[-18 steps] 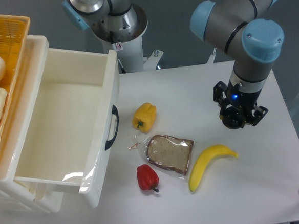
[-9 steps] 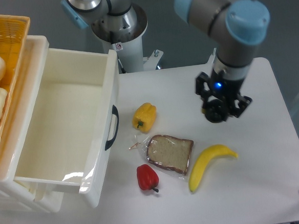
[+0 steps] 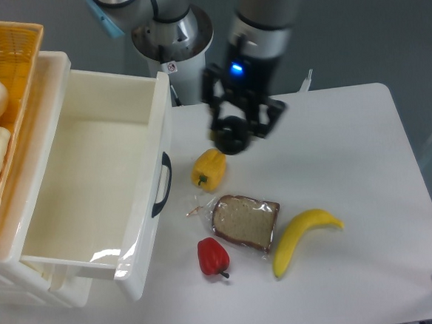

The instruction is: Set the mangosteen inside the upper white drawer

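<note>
The hand (image 3: 232, 133) grips the glossy dark mangosteen (image 3: 231, 141) above the worktop (image 3: 364, 159), near the open white plastic drawer (image 3: 91, 178).

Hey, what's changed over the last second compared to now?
The gripper, carrying the mangosteen throughout, swept left across the table from the right side and now hangs high above the table, closer to the upper white drawer. Nothing was released. The drawer stays open, and the pepper, bread, red pepper and banana haven't moved.
</note>
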### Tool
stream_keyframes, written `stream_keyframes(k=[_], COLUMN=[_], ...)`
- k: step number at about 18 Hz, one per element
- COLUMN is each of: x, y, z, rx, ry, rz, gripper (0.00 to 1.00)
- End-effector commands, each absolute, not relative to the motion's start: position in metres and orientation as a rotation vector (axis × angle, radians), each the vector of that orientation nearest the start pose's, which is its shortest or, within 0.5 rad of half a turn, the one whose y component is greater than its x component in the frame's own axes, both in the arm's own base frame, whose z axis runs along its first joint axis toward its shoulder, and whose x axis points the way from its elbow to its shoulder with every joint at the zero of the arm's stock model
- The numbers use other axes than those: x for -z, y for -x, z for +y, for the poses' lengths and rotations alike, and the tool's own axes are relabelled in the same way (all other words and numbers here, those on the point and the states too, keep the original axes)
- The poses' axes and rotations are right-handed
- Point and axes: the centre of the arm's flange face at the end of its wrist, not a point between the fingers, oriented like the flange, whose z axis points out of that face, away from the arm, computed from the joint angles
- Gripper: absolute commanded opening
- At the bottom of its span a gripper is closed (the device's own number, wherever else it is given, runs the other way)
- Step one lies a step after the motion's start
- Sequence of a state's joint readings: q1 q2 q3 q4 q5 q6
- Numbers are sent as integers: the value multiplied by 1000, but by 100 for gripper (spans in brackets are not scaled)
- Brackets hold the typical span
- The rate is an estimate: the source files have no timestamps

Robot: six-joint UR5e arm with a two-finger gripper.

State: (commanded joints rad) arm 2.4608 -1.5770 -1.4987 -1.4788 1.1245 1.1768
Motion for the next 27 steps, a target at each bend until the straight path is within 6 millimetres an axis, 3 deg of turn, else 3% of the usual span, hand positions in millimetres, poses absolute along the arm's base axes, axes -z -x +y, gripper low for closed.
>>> stream_keyframes(k=[4, 8, 14, 19, 23, 27], x=[-541, -520, -487, -463, -442, -422], y=[235, 207, 201, 204, 202, 186], z=[483, 506, 533, 538, 549, 564], rx=[170, 238, 264, 270, 307, 301], ry=[2626, 2634, 2629, 2673, 2699, 2745], rz=[511, 594, 700, 753, 777, 856], gripper=[4, 5, 8, 8, 19, 32])
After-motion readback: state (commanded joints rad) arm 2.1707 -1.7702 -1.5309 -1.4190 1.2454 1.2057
